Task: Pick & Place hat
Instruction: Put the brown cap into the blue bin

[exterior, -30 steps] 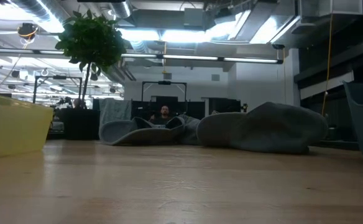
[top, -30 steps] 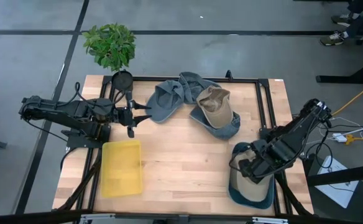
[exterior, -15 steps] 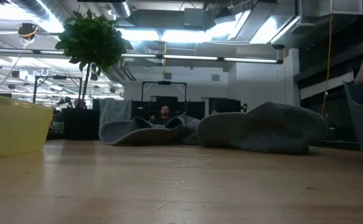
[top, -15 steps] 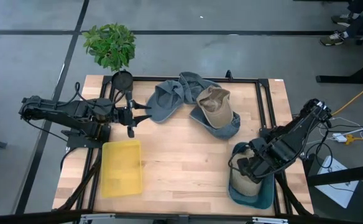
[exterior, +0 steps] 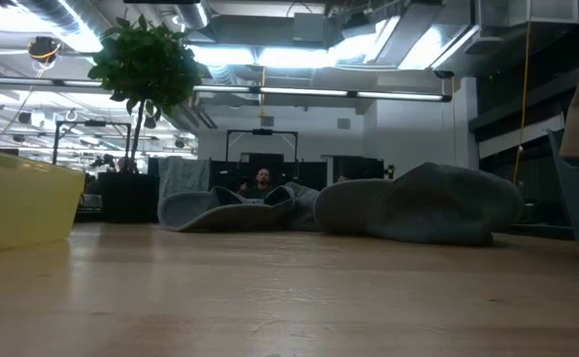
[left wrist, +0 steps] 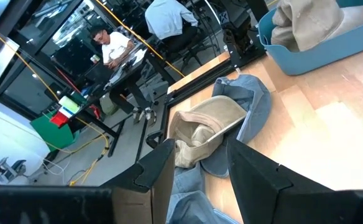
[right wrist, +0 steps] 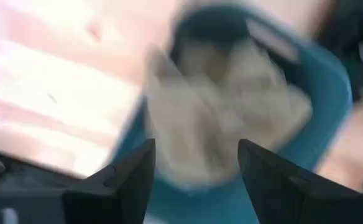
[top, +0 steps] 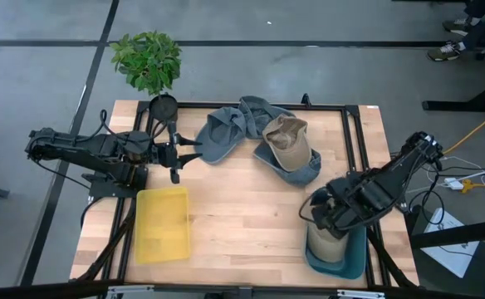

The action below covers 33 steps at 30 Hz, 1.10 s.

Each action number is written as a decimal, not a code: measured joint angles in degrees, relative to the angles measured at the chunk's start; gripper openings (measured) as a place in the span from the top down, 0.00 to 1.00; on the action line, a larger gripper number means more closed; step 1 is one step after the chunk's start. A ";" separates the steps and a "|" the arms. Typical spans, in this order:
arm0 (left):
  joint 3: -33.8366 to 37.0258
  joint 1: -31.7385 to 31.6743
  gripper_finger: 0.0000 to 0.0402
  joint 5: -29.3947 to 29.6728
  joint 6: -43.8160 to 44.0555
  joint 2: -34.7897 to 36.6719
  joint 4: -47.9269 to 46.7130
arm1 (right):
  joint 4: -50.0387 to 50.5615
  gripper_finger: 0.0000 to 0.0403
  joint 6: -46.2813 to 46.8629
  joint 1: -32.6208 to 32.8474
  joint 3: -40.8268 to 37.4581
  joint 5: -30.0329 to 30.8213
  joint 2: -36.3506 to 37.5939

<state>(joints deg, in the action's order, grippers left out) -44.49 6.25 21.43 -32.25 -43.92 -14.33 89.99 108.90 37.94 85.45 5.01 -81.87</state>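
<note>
A beige hat (top: 325, 242) lies in the blue bin (top: 350, 264) at the table's near right; it also shows in the right wrist view (right wrist: 231, 106). My right gripper (top: 319, 214) hangs open just above the bin's far left rim, pointing down, with the hat below its fingers and apart from them. A second beige hat (top: 286, 139) rests on a blue-grey hat (top: 302, 171) at the far middle. Another blue-grey hat (top: 226, 131) lies beside them. My left gripper (top: 179, 158) waits open at the far left, nothing between its fingers (left wrist: 197, 180).
A yellow bin (top: 163, 223) stands at the near left. A potted plant (top: 148, 60) is beyond the far left corner. A black frame rail (top: 355, 141) runs along the table's right side. Bare wood (top: 242, 224) lies between the two bins.
My right gripper has opened and let go of the beige hat, which has dropped into the blue bin. Its wrist has rolled, and it has edged toward the bin's far left rim.
</note>
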 joint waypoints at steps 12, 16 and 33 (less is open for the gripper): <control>0.00 0.00 0.65 -0.02 0.20 0.00 0.00 | -3.06 0.43 -24.12 -13.53 0.08 30.90 0.00; 0.00 0.01 0.65 -0.02 0.24 -0.04 -0.01 | -9.17 0.43 -31.67 -18.22 -1.27 37.57 0.00; 0.00 0.00 0.65 0.13 3.25 -0.11 -1.63 | -42.71 0.43 -60.10 -31.77 -18.14 40.41 -0.04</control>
<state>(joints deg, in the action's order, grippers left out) -44.49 6.25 21.56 -29.00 -44.03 -15.96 47.28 48.80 6.17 67.31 45.41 -81.91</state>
